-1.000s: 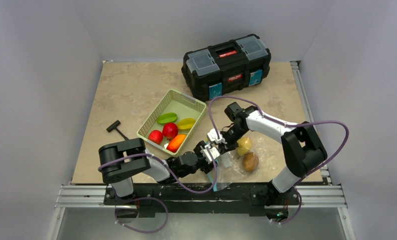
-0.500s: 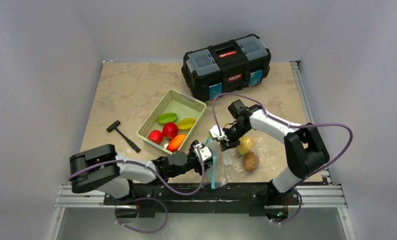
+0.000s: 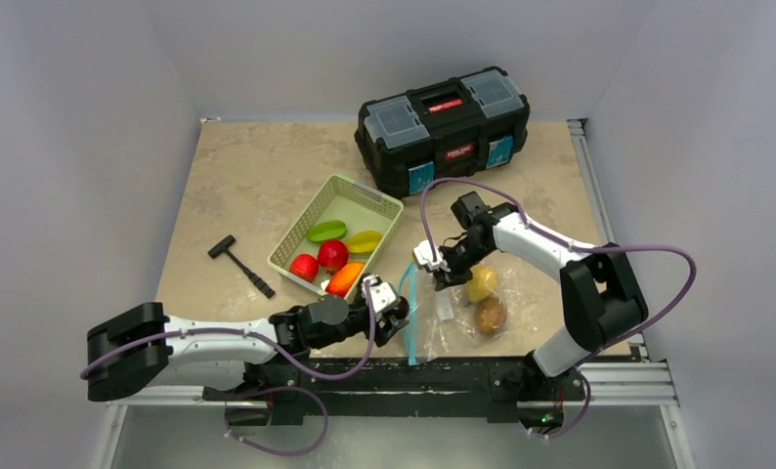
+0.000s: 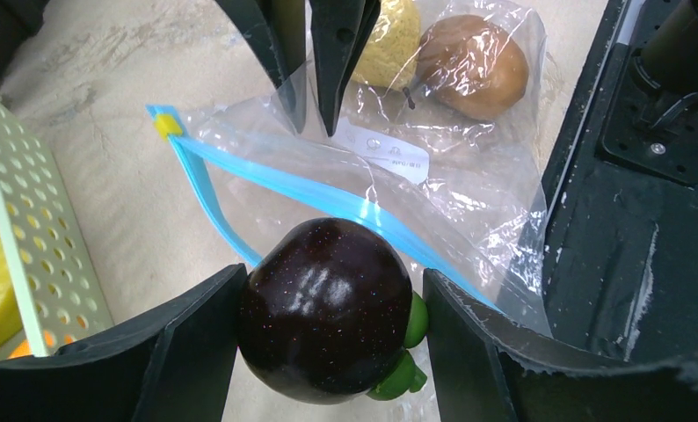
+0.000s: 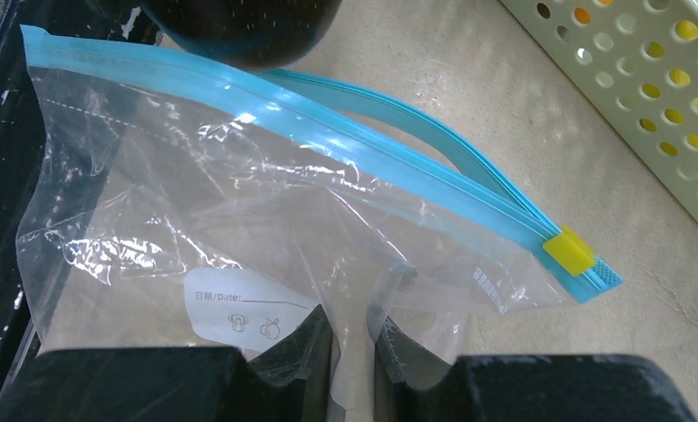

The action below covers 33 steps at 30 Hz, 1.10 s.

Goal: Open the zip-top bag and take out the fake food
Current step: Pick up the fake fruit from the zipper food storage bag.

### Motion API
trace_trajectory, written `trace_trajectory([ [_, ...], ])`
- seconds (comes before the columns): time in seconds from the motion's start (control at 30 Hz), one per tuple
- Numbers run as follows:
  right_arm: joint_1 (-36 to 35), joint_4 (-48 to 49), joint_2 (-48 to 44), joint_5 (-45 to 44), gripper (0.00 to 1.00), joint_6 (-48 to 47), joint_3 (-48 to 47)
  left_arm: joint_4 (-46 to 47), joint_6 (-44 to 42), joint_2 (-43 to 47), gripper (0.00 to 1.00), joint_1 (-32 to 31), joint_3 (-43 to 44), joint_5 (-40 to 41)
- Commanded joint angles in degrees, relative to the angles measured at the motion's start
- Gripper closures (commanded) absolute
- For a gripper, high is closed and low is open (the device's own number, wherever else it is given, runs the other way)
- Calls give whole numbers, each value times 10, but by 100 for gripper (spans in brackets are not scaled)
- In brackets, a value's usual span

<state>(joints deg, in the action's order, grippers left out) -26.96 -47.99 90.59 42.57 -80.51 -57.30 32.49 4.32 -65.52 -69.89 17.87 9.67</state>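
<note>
We see the left claw (image 3: 386, 308) clamped on a purple fruit (image 4: 323, 308), right over the blue zip edge (image 5: 328, 114) of the bag (image 5: 240, 220). The bag lies at the table's (image 3: 247, 176) near edge, between both claws. The right claw (image 5: 352, 347) pinches a fold of its clear film. A yellow piece (image 4: 394, 40) and a brown piece (image 4: 473, 53) sit inside, beyond that claw.

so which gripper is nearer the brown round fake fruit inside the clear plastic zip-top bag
Right. The right gripper pinches the clear zip-top bag's film close beside the brown fruit; the left gripper, holding a dark purple round fruit, sits farther past the teal zip strip.
</note>
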Motion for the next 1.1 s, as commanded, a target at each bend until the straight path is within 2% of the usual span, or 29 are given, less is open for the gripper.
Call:
trace_trajectory([
  [0.0,4,5,-18,1,81,3,1,-79,27,55,100,-2,13,11],
  [0.47,6,5,-16,-1,81,0,2,-259,47,188,100,-2,47,66],
  [0.77,8,9,-15,-5,81,3,2,-357,61,227,100,4,86,111],
  [1.07,11,11,-15,-5,81,3,2,-414,84,249,100,47,121,102],
])
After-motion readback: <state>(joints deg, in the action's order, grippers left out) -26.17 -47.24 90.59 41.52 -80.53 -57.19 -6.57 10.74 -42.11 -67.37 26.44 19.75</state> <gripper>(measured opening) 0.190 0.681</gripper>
